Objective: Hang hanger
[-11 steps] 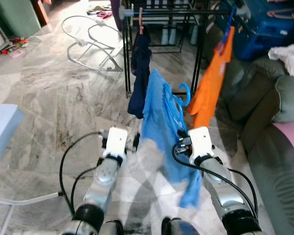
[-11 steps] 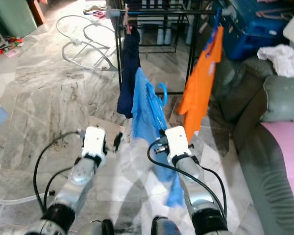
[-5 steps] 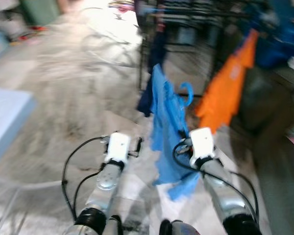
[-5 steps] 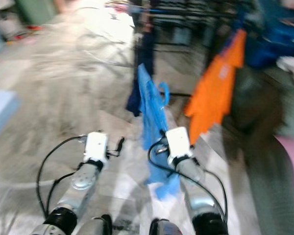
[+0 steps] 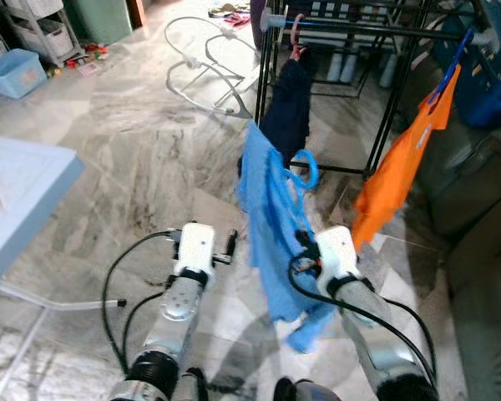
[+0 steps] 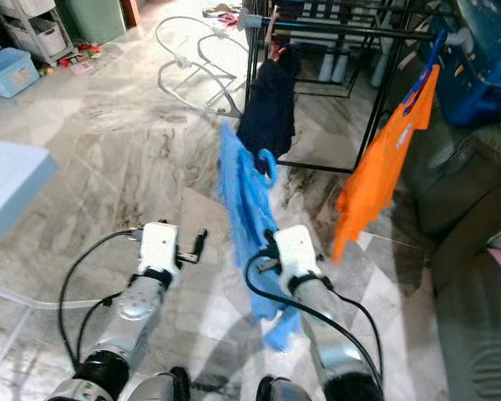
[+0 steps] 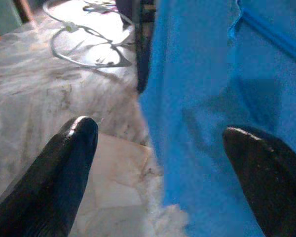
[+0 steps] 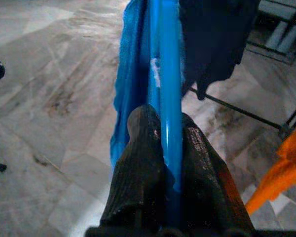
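Note:
My right gripper (image 5: pixel 306 244) is shut on the lower bar of a blue hanger (image 8: pixel 166 74). The hanger carries a blue garment (image 5: pixel 269 219), and its hook (image 5: pixel 306 167) points up toward the rack. A black drying rack (image 5: pixel 351 30) stands ahead. From its top rail hang a dark navy garment (image 5: pixel 287 102) and an orange shirt (image 5: pixel 399 167). The held hanger is below the rail and short of it. My left gripper (image 5: pixel 231 243) is open beside the blue cloth, with the fingers (image 7: pixel 74 143) wide apart and holding nothing.
A white wire frame (image 5: pixel 202 73) lies on the marble floor at the far left of the rack. A light blue table (image 5: pixel 17 188) is at my left, and a blue basket (image 5: pixel 12 70) sits beyond it. A dark sofa (image 5: pixel 476 200) runs along the right.
The whole view has shifted and was blurred half a second ago, so the camera moved. The rack now sits further to the right. The right gripper still holds the hanger.

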Robot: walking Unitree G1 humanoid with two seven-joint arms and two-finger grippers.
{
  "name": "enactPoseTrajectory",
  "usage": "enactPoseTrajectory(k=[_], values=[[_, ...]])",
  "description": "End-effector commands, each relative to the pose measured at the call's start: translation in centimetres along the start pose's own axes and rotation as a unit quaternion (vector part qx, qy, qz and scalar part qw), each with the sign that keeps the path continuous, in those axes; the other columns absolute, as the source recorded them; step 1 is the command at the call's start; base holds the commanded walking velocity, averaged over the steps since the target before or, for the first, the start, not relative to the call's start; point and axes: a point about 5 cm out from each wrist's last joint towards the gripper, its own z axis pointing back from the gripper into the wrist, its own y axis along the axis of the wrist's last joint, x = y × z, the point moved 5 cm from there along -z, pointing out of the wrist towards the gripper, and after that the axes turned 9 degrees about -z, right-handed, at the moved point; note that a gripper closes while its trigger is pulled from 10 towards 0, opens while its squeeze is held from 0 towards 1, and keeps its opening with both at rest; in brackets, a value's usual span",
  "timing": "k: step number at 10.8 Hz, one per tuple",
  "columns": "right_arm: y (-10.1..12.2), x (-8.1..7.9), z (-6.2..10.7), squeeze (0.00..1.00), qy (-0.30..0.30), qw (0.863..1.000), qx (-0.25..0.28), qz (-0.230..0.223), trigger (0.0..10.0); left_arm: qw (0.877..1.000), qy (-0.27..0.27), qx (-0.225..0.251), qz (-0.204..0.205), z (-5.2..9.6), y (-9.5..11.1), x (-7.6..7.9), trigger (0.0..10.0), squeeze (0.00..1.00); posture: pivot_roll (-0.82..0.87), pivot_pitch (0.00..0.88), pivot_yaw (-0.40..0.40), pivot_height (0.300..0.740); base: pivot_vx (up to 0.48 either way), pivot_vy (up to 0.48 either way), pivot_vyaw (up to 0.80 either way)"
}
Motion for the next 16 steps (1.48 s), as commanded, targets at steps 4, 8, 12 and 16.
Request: enactPoseTrajectory(k=[4,8,12,16], values=[[1.3,0.5,0.1,0.0,-0.021,0.999,0.028,-0.011,10.0,1.0,-0.018,-0.007,-0.005,0.4,-0.6,0.5,10.0,0.0,-0.22,0.207,0.016,0.74,0.0,-0.317,0.0],[0.7,-0.4,0.3,0.0,-0.017,0.999,0.023,-0.021,10.0,1.0,-0.021,-0.012,-0.019,0.6,-0.9,0.0,10.0,0.0,-0.21,0.217,0.044,0.74,0.0,-0.458,0.0],[0.8,-1.3,0.3,0.0,0.006,0.999,0.028,-0.023,10.0,0.998,0.039,-0.041,-0.042,0.6,-1.6,-1.9,10.0,0.0,-0.21,0.214,0.059,0.74,0.0,0.0,0.58],[0.6,-1.0,0.7,0.0,0.0,0.999,0.027,-0.037,10.0,0.997,0.048,-0.052,-0.027,0.6,-2.0,-2.1,10.0,0.0,-0.22,0.226,0.064,0.74,0.0,0.076,0.56]])
